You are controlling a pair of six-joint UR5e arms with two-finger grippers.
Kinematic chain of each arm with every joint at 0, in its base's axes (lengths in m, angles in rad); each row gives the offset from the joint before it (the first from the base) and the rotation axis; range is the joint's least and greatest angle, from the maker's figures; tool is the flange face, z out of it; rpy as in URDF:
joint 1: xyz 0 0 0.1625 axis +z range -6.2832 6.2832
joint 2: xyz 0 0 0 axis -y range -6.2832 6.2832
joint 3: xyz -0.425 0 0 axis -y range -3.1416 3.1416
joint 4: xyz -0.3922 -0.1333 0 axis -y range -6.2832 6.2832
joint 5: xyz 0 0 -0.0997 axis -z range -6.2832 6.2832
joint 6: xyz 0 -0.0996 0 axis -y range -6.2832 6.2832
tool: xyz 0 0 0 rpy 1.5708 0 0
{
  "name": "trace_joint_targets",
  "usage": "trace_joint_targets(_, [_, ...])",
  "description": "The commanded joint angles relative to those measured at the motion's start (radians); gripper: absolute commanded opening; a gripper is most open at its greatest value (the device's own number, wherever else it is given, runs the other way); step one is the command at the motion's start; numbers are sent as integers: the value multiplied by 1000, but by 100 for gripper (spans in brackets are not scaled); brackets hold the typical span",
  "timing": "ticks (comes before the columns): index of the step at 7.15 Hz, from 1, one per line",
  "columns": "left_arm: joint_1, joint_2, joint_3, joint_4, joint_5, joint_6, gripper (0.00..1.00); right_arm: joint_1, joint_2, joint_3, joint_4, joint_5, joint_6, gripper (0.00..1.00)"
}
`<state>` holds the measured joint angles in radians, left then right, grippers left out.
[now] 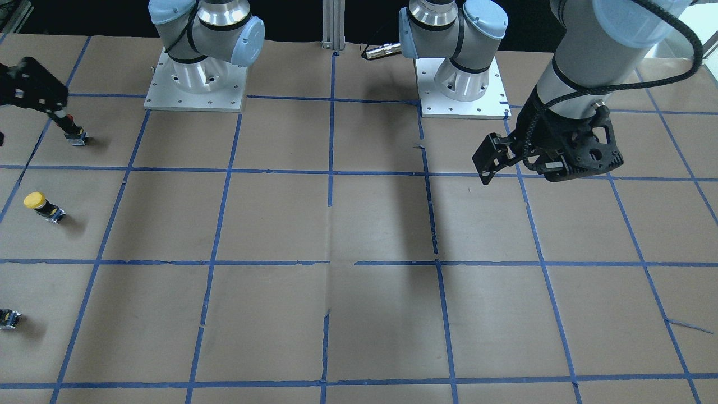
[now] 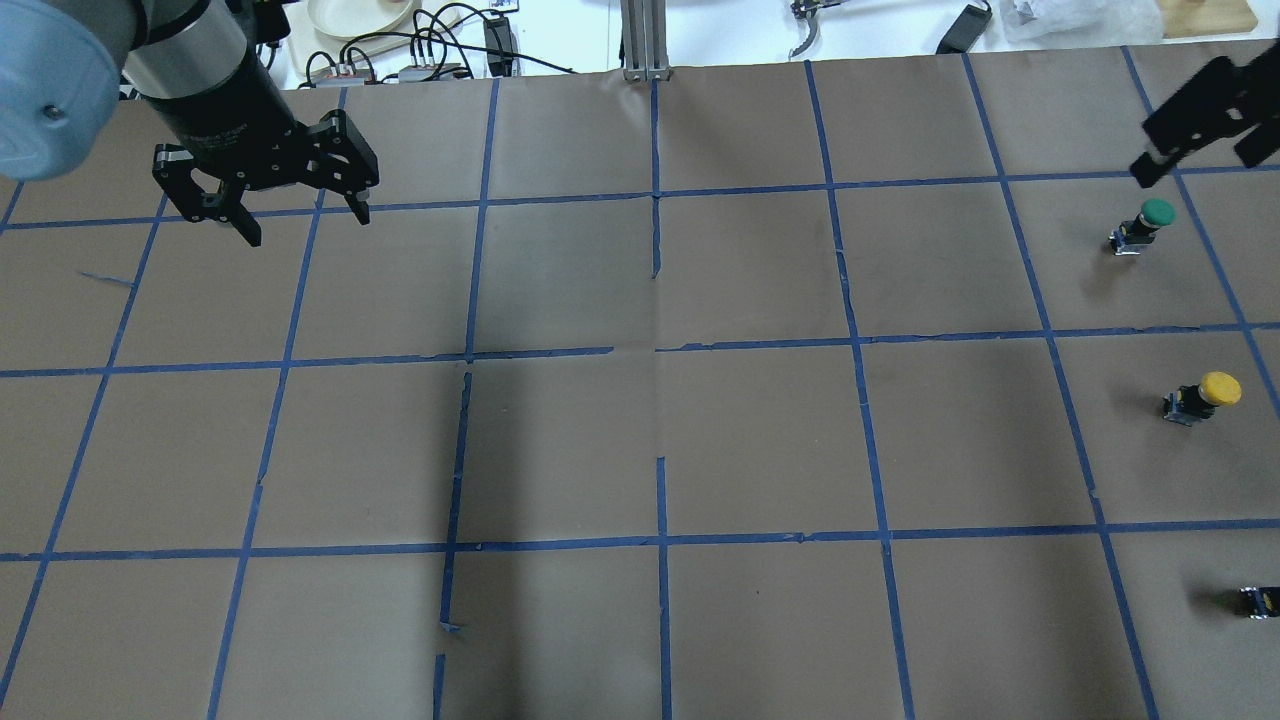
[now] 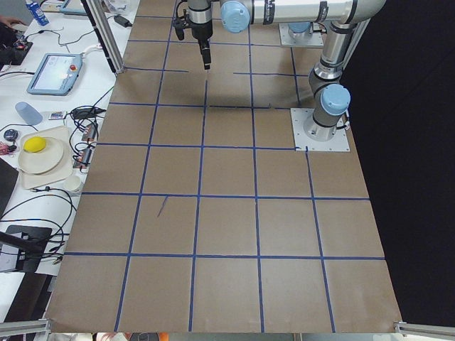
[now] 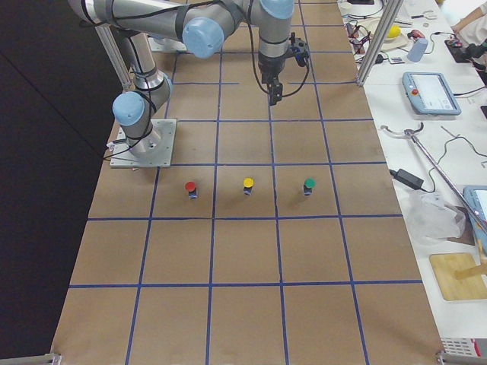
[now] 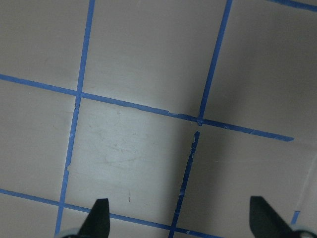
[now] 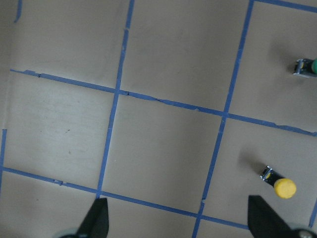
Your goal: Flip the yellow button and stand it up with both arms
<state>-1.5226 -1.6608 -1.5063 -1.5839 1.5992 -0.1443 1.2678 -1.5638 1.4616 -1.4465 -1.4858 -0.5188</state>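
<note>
The yellow button [image 2: 1205, 393] sits on the brown paper at the table's right side and seems to stand on its base, cap up. It also shows in the front view [image 1: 41, 206], the right side view [image 4: 248, 185] and the right wrist view [image 6: 280, 185]. My right gripper [image 6: 179, 223] is open and empty, high above the table, with the button below its right finger. In the overhead view the right gripper [image 2: 1200, 150] hangs beyond the green button. My left gripper [image 2: 308, 226] is open and empty over the far left squares, a long way from the button.
A green button [image 2: 1145, 225] stands farther out than the yellow one and a red button [image 4: 190, 187] stands nearer the robot. A small dark block [image 2: 1262, 600] shows at the overhead view's right edge. Both arm bases [image 1: 195, 78] are bolted at the robot's edge. Cables and a plate [image 2: 350, 15] lie past the far edge.
</note>
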Motion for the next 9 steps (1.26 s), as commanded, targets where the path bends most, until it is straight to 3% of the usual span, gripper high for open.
trace_joint_targets(1, [-47,19,-2,-15,4,14,100,235,7,2,-6,-57,249,100])
trace_joint_targets(2, [-30,25,0,-49,2,93,100,261,11,8,-5,-54,363,100])
trace_joint_targets(5, [18,49,0,-117,1,150,100,262,13,23,-30,-53,375,100])
trace_joint_targets(9, [25,52,1,-117,7,152,100,263,10,43,-48,-51,367,100])
